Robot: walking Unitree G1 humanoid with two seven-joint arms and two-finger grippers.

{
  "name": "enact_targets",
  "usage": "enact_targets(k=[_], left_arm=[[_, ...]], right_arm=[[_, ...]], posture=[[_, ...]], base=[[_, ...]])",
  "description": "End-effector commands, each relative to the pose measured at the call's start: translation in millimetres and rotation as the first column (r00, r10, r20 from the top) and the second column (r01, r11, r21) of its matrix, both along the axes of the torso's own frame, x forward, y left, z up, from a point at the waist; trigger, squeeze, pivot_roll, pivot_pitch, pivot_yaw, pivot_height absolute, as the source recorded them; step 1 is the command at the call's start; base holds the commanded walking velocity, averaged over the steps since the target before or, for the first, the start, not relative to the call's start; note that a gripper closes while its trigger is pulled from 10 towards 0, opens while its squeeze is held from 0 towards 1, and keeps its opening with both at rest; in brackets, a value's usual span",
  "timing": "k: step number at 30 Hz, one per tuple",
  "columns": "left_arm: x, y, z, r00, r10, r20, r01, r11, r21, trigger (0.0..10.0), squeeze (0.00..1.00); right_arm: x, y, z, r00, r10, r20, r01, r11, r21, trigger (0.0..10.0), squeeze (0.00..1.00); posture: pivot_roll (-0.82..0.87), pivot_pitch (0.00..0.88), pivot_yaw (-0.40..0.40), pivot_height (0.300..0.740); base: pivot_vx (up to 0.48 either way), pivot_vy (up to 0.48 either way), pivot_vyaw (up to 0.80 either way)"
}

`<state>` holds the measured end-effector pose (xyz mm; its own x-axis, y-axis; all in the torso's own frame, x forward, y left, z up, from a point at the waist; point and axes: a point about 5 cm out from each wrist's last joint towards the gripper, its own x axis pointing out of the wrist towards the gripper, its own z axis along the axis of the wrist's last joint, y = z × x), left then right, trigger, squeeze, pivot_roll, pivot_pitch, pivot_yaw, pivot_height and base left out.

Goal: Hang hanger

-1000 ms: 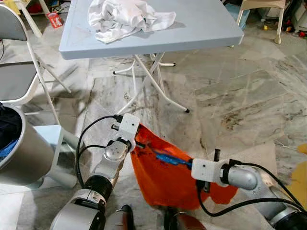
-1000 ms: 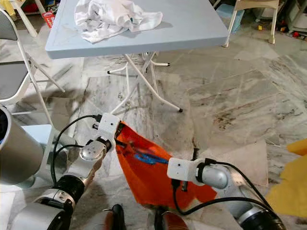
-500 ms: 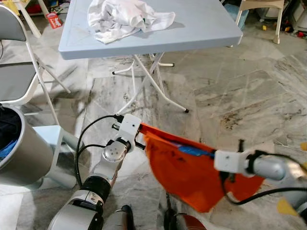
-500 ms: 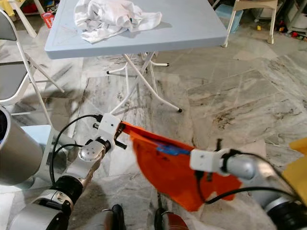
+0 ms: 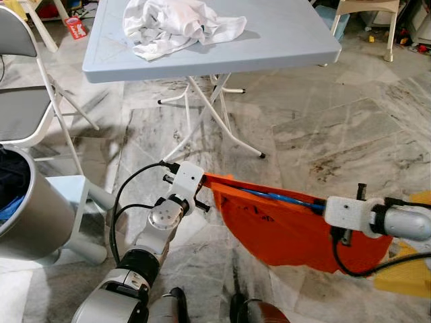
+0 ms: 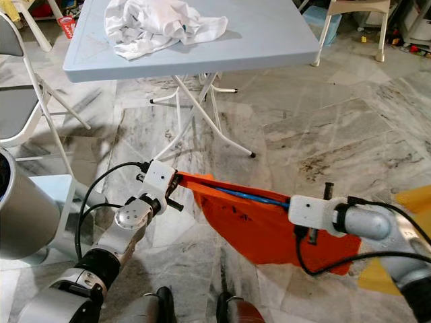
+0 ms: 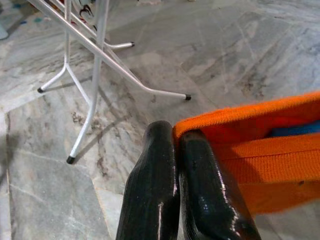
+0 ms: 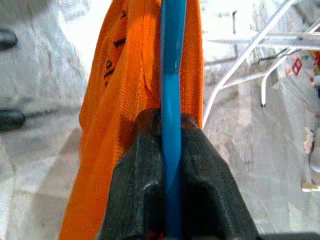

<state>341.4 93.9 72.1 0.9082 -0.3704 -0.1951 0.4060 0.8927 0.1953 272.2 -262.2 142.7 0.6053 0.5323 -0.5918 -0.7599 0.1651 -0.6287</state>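
Two tools are sharing one load low in the frame: an orange garment (image 5: 296, 232) is hanging stretched between them above the marble floor (image 5: 323, 128), with a blue hanger (image 5: 283, 197) running along inside its upper edge. The left tool (image 5: 205, 195), at lower centre-left of the left eye view, is pinching the garment's left corner; in the left wrist view its two black fingers (image 7: 197, 200) are lying pressed together with the orange hem wrapped over the tip of one. The right tool (image 8: 170, 135), at the lower right of the eye views, is gripping the hanger; the right wrist view is showing the blue bar running straight down the groove between its black fingers, orange cloth draping on both sides of it. The garment's top edge is running nearly level from one tool to the other, and the cloth is sagging below it towards the lower right of the frame. A light blue table (image 5: 283, 33) on white folding legs is standing at the top of the frame, well apart from the garment, and is carrying a crumpled white cloth (image 5: 175, 23) at its upper left part. A grey folding chair (image 5: 20, 101) is standing at the left edge, with a round metal bin (image 5: 34, 215) below it.
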Motion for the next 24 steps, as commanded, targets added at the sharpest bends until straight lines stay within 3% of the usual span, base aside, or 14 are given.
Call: enact_targets(k=[1, 16, 19, 21, 22, 23, 24], left_arm=[[3.5, 51.1, -5.8, 0.983, 0.181, -0.038, -0.18, 0.983, 0.044, 0.0, 0.0], [1.4, 59.2, -11.0, 0.979, 0.195, -0.065, -0.192, 0.98, 0.056, 0.0, 0.0], [1.1, 62.4, -11.9, 0.977, 0.203, -0.072, -0.199, 0.978, 0.06, 0.0, 0.0], [0.5, 63.6, -13.2, 0.974, 0.213, -0.082, -0.209, 0.976, 0.052, 0.0, 0.0], [0.1, 63.2, -14.1, 0.973, 0.213, -0.093, -0.21, 0.977, 0.042, 0.5, 0.0], [-0.3, 62.0, -15.0, 0.972, 0.212, -0.104, -0.21, 0.977, 0.03, 2.3, 0.0], [-0.5, 60.8, -15.6, 0.971, 0.21, -0.111, -0.209, 0.978, 0.02, 5.8, 0.0]], right_arm=[[-11.8, -38.3, 16.7, 0.995, -0.085, -0.051, 0.082, 0.995, -0.058, 10.0, 0.0], [-27.6, -64.1, 58.0, 0.988, -0.101, -0.115, 0.115, 0.986, 0.119, 10.0, 0.0], [-29.8, -65.6, 60.0, 0.987, -0.096, -0.127, 0.113, 0.984, 0.137, 10.0, 0.0], [-30.6, -63.5, 65.4, 0.987, -0.084, -0.134, 0.11, 0.974, 0.199, 10.0, 0.0], [-30.3, -62.0, 66.4, 0.988, -0.081, -0.133, 0.108, 0.97, 0.216, 10.0, 0.0], [-29.6, -59.7, 66.5, 0.989, -0.076, -0.13, 0.105, 0.968, 0.229, 10.0, 0.0], [-29.1, -57.6, 65.8, 0.989, -0.073, -0.131, 0.102, 0.966, 0.236, 10.0, 0.0]], posture=[[-0.09, 0.221, -0.001, 0.74], [-0.1, 0.223, 0.012, 0.74], [-0.09, 0.224, 0.012, 0.74], [-0.1, 0.224, 0.011, 0.74], [-0.1, 0.224, 0.01, 0.74], [-0.1, 0.224, 0.01, 0.74], [-0.1, 0.224, 0.01, 0.74]], base=[[0.0, 0.0, 0.0], [0.0, 0.0, 0.0], [0.0, 0.0, 0.0], [0.0, 0.0, 0.0], [0.0, 0.0, 0.0], [0.0, 0.0, 0.0], [0.0, 0.0, 0.0]])
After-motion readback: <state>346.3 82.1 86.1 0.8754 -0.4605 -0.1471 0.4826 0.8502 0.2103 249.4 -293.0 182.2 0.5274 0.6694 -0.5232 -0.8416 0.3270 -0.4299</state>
